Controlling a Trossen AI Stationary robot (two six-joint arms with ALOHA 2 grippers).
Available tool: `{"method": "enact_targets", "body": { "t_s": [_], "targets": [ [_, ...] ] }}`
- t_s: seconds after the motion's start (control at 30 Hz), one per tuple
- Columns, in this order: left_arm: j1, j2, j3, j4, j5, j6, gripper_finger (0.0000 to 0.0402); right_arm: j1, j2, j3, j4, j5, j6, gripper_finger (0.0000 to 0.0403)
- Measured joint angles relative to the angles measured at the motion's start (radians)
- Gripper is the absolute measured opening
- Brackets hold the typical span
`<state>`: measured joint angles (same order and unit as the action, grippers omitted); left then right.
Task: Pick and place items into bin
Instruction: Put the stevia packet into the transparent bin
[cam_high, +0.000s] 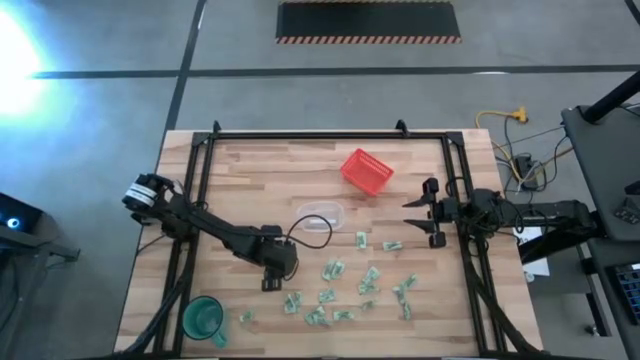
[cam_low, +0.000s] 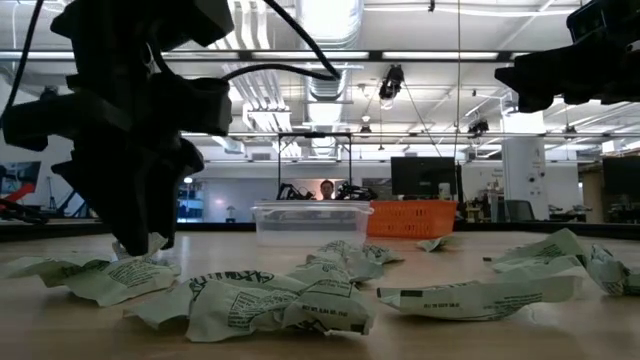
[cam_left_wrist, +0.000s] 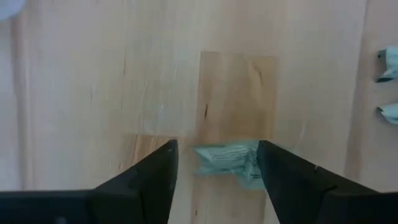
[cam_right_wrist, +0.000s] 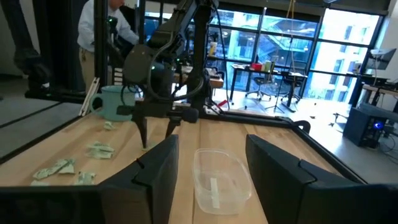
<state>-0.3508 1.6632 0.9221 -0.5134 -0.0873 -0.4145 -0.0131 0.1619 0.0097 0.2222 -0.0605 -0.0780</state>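
**Left gripper open over a wrapped piece**

The left gripper (cam_left_wrist: 216, 163) is low over the wooden table (cam_high: 250, 170), fingers spread, with one pale green wrapped piece (cam_left_wrist: 225, 160) lying between them. Other wrapped pieces (cam_high: 365, 285) lie scattered near the table's front. The clear bin (cam_high: 322, 217) sits mid-table. The right gripper (cam_high: 412, 216) hangs open at the right edge.

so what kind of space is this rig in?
Likely an open robotics lab or workshop: exposed ceiling ducts, desks with monitors behind the table, hazard-striped floor mat, and big glass windows.
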Motion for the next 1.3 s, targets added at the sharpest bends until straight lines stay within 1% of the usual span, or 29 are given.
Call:
{"method": "enact_targets", "body": {
  "t_s": [0.17,0.27,0.37,0.6,0.67,0.7,0.87,1.07,1.2,1.3],
  "targets": [
    [-0.001,-0.003,0.000,-0.001,0.029,-0.001,0.0207,0.000,0.003,0.000,-0.001,0.000,0.000,0.0176],
    [-0.001,-0.005,0.000,-0.002,0.030,-0.006,0.0191,0.000,0.004,0.000,-0.001,0.000,0.000,0.0173],
    [-0.001,-0.006,0.000,-0.002,0.030,-0.007,0.0155,0.000,0.004,0.000,-0.001,0.000,0.000,0.0170],
    [-0.001,-0.009,-0.001,-0.002,0.031,0.000,0.0035,0.000,0.004,0.000,-0.001,0.000,0.000,0.0168],
    [-0.001,-0.012,-0.001,-0.003,0.034,0.001,0.0011,0.000,0.004,0.000,-0.001,0.000,0.000,0.0167],
    [-0.001,-0.013,-0.001,-0.003,0.033,0.001,0.0007,0.000,0.004,0.000,-0.001,0.000,0.000,0.0166],
    [0.000,-0.022,-0.001,-0.005,0.016,0.025,0.0011,0.000,0.004,0.000,-0.001,0.000,0.000,0.0164],
    [0.000,-0.033,0.030,-0.001,-0.090,0.103,0.0002,0.000,0.004,0.000,0.000,0.002,0.000,0.0161],
    [0.000,-0.043,0.083,0.018,-0.223,0.195,0.0002,0.000,0.004,0.000,0.000,0.003,0.000,0.0160],
    [0.006,-0.045,0.125,0.052,-0.348,0.288,0.0002,0.000,0.004,0.000,0.000,0.003,0.000,0.0159]
  ]
}}
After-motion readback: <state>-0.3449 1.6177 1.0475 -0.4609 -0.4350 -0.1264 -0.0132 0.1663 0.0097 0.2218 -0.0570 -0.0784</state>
